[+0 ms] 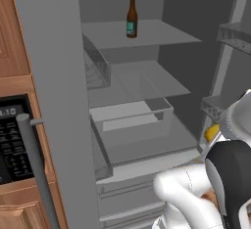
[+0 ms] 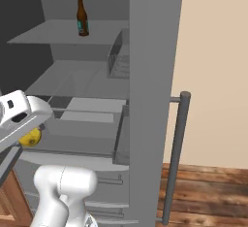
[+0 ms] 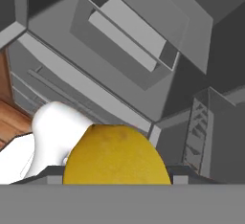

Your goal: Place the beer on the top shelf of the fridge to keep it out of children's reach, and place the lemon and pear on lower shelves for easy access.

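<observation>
The beer (image 1: pixel 131 17) (image 2: pixel 82 16) stands upright on the top shelf (image 1: pixel 166 33) (image 2: pixel 43 33) of the open fridge (image 1: pixel 54 86). My gripper (image 1: pixel 216 131) hangs low at the right of the fridge opening, in front of the lower shelves (image 1: pixel 147 83), and is shut on the lemon (image 1: pixel 211 133) (image 2: pixel 30 137) (image 3: pixel 116 156). The bright yellow fruit hides the fingertips in the hand view. Below and behind it lie a clear drawer (image 1: pixel 132 120) (image 3: pixel 129 31) and a grey ledge. The pear is out of view.
The fridge door (image 2: pixel 152 75) stands open on the right with a long bar handle (image 2: pixel 175 153). Door racks (image 1: pixel 235 34) project at the right of the left base view. A black appliance panel (image 1: pixel 12 140) sits in wooden cabinets on the left. Wood floor (image 2: pixel 208 187) lies beyond.
</observation>
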Motion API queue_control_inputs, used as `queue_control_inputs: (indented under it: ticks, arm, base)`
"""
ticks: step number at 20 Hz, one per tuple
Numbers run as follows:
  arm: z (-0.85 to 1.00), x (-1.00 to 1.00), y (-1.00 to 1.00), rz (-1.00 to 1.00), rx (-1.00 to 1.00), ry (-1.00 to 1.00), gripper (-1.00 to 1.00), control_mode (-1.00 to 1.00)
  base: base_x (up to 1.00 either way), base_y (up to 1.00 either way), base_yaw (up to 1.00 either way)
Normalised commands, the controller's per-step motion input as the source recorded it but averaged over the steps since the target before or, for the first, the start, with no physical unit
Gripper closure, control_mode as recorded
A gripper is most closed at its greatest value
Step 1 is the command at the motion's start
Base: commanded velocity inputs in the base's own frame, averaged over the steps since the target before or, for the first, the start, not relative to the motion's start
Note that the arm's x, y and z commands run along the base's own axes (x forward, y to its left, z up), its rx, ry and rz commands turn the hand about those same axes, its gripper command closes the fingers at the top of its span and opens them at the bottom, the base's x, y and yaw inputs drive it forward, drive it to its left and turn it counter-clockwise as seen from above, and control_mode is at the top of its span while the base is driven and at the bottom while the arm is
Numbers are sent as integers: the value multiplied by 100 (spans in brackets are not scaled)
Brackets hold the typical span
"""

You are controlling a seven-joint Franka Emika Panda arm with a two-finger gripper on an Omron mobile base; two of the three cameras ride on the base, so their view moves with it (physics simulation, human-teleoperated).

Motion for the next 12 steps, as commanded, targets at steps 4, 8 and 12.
queue_control_inputs:
  ticks: [4,8,12]
  arm:
    - [0,0,0,0,0,0,100,100]
    - [0,0,0,0,0,0,100,100]
    - [-2,62,23,0,0,0,100,-100]
  base:
    - [67,44,0]
    - [60,43,0]
    - [0,0,0]
